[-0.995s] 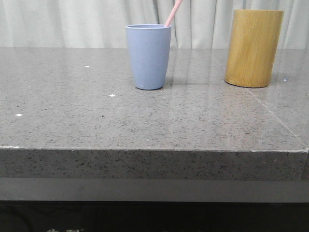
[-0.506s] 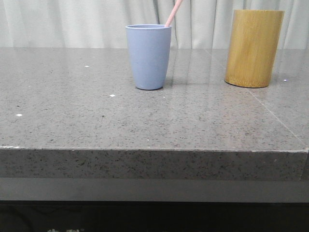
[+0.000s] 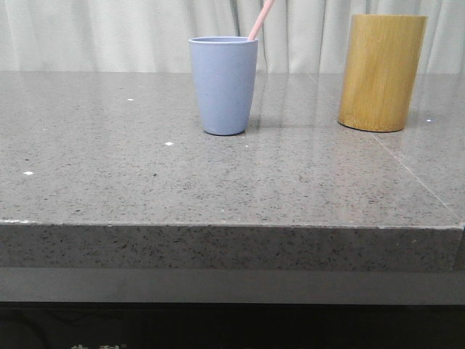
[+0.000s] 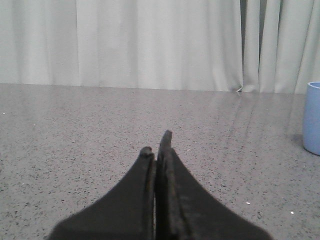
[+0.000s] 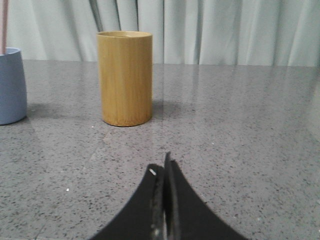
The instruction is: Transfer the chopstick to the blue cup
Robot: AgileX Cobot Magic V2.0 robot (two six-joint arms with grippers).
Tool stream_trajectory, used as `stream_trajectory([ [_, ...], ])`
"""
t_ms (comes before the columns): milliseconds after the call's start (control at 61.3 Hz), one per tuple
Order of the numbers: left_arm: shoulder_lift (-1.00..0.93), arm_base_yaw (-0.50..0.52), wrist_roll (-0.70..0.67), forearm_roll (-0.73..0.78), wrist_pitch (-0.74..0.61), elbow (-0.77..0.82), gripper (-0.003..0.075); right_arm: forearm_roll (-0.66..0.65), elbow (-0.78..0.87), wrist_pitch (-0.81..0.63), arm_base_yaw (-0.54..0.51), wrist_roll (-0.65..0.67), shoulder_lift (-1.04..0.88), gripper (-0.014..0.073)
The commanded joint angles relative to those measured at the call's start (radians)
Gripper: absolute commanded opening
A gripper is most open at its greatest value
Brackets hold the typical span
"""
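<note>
The blue cup (image 3: 224, 85) stands upright on the grey stone table (image 3: 109, 182). A pale pink chopstick (image 3: 261, 19) sticks out of it, leaning right; its lower part is hidden inside the cup. The cup also shows in the left wrist view (image 4: 313, 118) and in the right wrist view (image 5: 11, 85), with the chopstick (image 5: 4, 25) above its rim there. My left gripper (image 4: 157, 145) is shut and empty, low over the table, away from the cup. My right gripper (image 5: 161, 165) is shut and empty, short of the bamboo cylinder. Neither gripper shows in the front view.
A tall tan bamboo cylinder (image 3: 381, 73) stands to the right of the blue cup; it also shows in the right wrist view (image 5: 124, 78). White curtains (image 3: 109, 33) hang behind the table. The table's front edge (image 3: 232, 227) runs across the front view.
</note>
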Motion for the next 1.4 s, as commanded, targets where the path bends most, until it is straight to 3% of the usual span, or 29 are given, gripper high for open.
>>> stream_trajectory([
  [0, -0.023, 0.000, -0.006, -0.007, -0.080, 0.014, -0.0019, 0.020, 0.009, -0.149, -0.015, 0.001, -0.020, -0.0067],
  [1175, -0.023, 0.000, -0.006, -0.007, -0.080, 0.014, -0.0019, 0.027, 0.007, -0.138, -0.041, 0.001, -0.020, -0.0067],
  [1387, -0.023, 0.000, -0.006, -0.007, -0.080, 0.014, -0.0019, -0.117, 0.007, -0.136, -0.041, 0.016, -0.020, -0.0067],
])
